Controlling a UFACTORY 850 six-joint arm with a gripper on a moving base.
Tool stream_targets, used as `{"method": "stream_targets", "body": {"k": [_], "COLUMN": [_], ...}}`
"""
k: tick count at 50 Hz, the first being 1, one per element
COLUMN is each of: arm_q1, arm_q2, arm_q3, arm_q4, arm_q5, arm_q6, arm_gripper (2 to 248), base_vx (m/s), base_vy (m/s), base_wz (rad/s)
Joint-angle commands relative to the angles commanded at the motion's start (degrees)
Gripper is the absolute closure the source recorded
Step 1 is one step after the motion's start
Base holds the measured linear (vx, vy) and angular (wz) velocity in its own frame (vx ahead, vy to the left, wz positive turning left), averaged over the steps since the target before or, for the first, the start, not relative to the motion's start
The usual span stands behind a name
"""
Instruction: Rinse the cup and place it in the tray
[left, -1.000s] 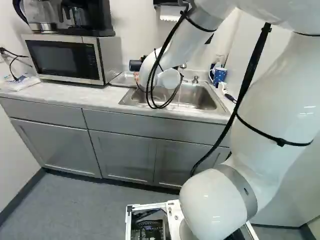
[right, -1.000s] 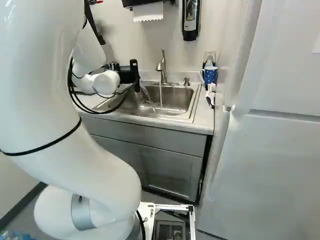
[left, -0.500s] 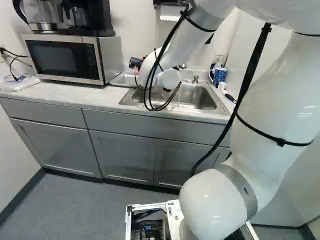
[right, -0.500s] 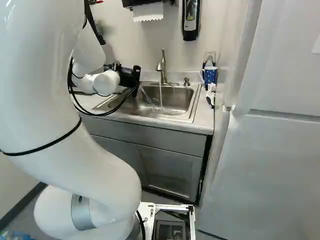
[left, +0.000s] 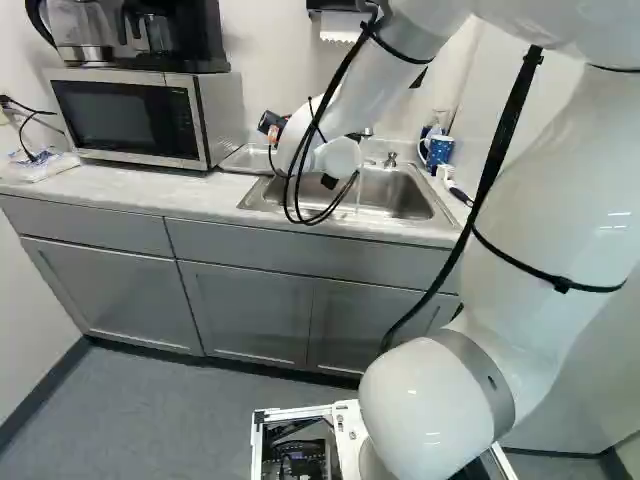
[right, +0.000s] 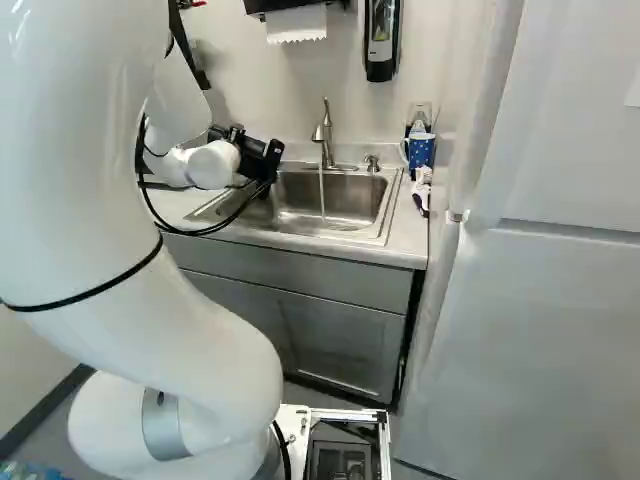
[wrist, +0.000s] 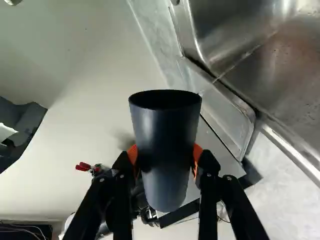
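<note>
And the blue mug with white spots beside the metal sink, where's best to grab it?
Probably by the handle of the blue mug, coming from the sink side: the loop sticks out that way, and a clear glass stands close behind. The gripper would first need to release the dark tapered cup.

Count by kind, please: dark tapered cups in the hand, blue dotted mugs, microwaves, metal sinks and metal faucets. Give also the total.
Dark tapered cup in the black hand: 1
Blue mug with white dots: 1
Silver-and-black boxy microwave: 1
Rectangular metal sink: 1
Curved metal faucet: 1
Total: 5
</note>
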Motion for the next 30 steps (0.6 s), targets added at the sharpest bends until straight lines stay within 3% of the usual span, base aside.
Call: {"method": "stream_targets", "body": {"k": [30], "arm_q1": [0.0], "arm_q2": [0.0], "arm_q3": [0.0], "arm_q4": [0.0], "arm_q5": [0.0], "arm_q6": [0.0], "arm_gripper": [128], "base_vx": [0.000], "base_vy": [0.000], "base_wz": [0.000]}}
